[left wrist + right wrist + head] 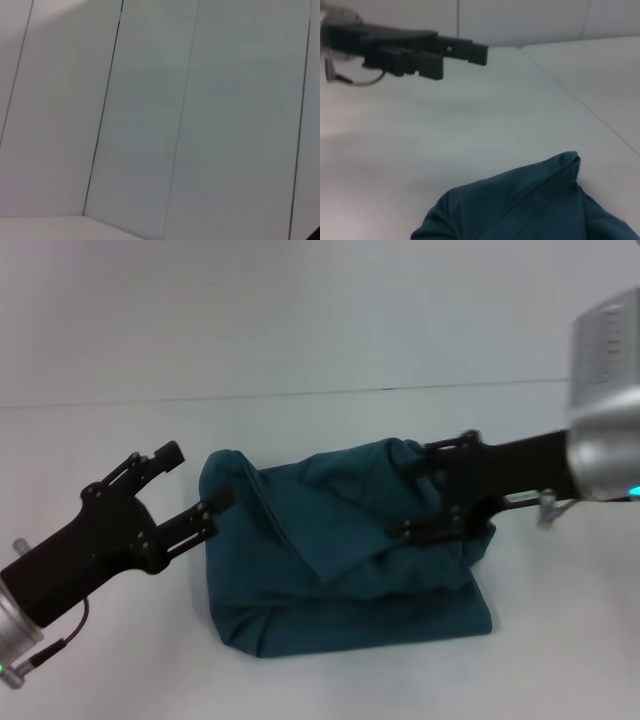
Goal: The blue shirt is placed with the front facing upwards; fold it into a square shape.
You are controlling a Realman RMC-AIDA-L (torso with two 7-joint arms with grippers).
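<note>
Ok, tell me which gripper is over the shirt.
The right gripper: it sits over the shirt. The left gripper is open, at the shirt's left edge.

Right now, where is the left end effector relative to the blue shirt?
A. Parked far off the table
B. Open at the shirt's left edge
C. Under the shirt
B: in the head view the left end effector stands open at the blue shirt's left edge.

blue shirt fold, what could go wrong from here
The blue shirt is bunched and creased, not flat; leaving it now would likely leave a lumpy shape rather than a square. The right gripper sits over loose folds and could drag the upper layer askew. The left gripper is open beside the shirt's edge and might snag it.
</note>
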